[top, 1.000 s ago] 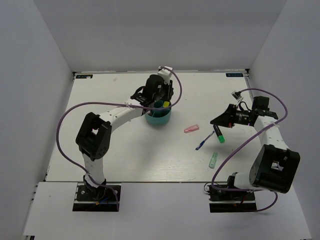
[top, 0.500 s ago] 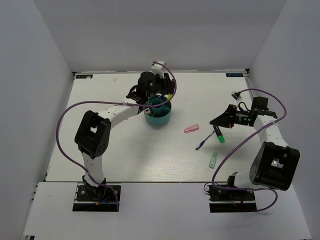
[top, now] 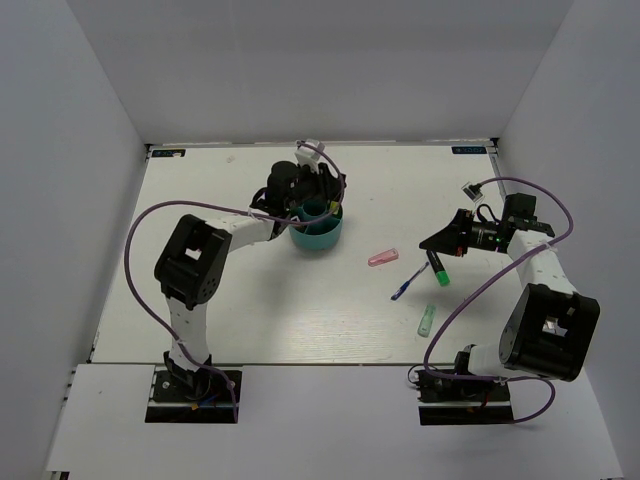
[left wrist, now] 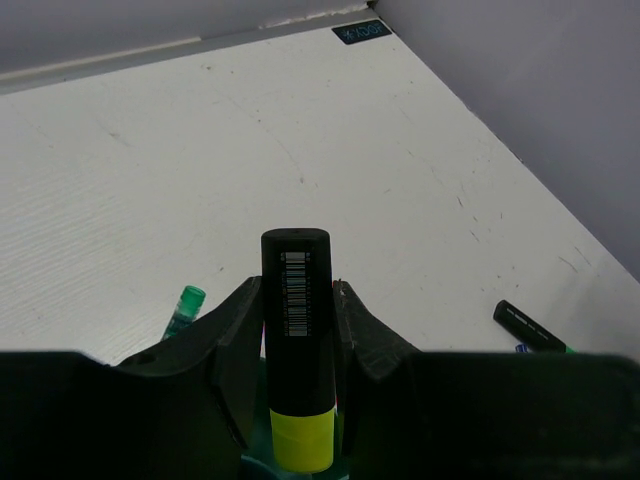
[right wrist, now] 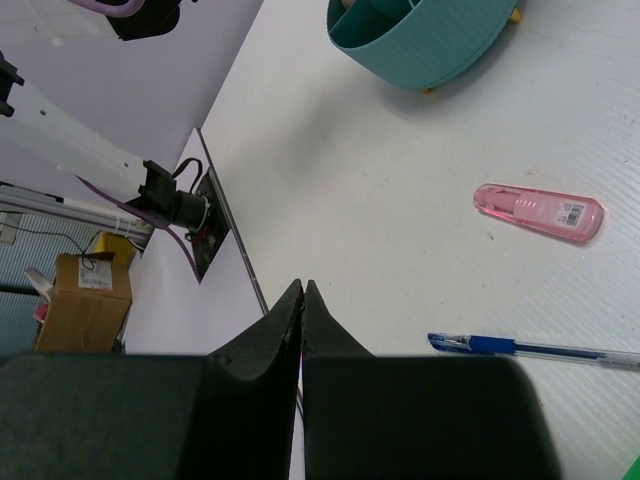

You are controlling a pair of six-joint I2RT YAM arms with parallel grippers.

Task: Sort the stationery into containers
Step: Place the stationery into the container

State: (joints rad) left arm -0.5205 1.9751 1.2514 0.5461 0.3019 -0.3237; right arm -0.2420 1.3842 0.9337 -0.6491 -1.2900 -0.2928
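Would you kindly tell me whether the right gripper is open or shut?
Shut. In the right wrist view, the right gripper has its two fingertips pressed together, with no gap and nothing held between them.

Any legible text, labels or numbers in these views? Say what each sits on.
No words readable.
Black cap of yellow highlighter: barcode sticker, digits too small.
On pink translucent piece: barcode sticker, too small.
Far corner of white table, dark sticker: blurred.
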